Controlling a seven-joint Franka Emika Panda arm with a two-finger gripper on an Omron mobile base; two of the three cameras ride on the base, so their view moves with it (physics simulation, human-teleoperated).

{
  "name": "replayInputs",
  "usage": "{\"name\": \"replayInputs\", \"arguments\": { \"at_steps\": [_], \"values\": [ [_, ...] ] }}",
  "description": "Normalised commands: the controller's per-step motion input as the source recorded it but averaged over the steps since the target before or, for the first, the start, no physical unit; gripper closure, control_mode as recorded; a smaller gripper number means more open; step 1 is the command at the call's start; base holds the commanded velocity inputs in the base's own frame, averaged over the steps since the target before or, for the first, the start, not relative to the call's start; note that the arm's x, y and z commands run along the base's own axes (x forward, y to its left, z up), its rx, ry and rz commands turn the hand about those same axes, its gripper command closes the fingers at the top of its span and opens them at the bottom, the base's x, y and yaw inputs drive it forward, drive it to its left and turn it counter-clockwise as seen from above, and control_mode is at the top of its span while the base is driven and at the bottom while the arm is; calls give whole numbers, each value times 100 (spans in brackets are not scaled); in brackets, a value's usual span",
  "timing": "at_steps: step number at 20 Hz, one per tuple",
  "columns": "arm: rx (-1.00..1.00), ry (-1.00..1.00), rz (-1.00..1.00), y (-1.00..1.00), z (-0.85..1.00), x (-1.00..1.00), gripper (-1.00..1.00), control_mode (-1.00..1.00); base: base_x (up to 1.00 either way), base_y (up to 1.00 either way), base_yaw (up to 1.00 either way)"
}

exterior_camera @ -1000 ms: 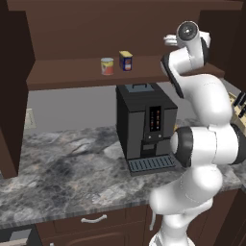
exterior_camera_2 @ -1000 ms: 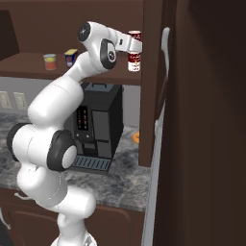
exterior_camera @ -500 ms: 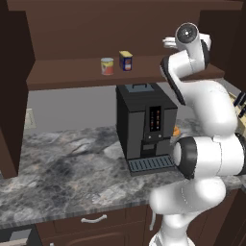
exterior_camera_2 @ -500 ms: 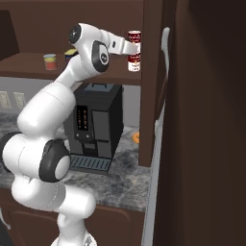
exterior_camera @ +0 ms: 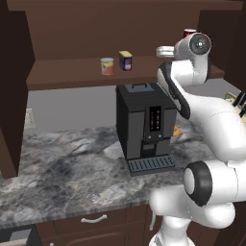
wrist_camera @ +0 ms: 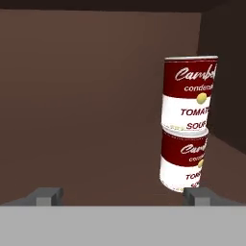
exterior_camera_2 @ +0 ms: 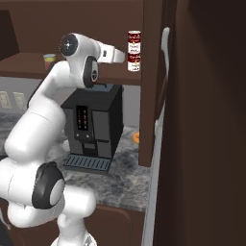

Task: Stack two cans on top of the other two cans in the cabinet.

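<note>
The hand (wrist_camera: 122, 196) has drawn back from the stacked soup cans (exterior_camera_2: 134, 50); its fingers stand apart.

Cabinet (exterior_camera: 86, 43): dark matt wood. Stacked soup cans (wrist_camera: 187, 125): glossy printed labels, showing metal rims. Counter (exterior_camera: 62, 168): polished grey marbled stone. Coffee machine (exterior_camera: 144, 127): matt black plastic.

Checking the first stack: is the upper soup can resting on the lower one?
Touching. In the hand view the upper soup can sits directly on the lower soup can, no gap.
</note>
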Motion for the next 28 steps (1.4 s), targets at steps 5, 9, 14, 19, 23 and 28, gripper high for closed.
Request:
{"name": "replayInputs", "arguments": {
  "at_steps": [5, 9, 14, 19, 23, 28],
  "values": [
    [3, 0, 36, 61, -17, -23, -100, -100, 0, 0, 0],
    [3, 3, 29, 66, -16, -11, -100, -100, 0, 0, 0],
    [1, 5, 13, 67, -3, 0, -100, -100, 0, 0, 0],
    [-5, 1, -1, 60, 12, 1, -100, -100, 0, 0, 0],
    [-4, 10, -6, 51, 9, 2, -100, -100, 0, 0, 0],
    [0, 15, -3, 30, 11, 12, -100, -100, 0, 0, 0]
  ]
}}
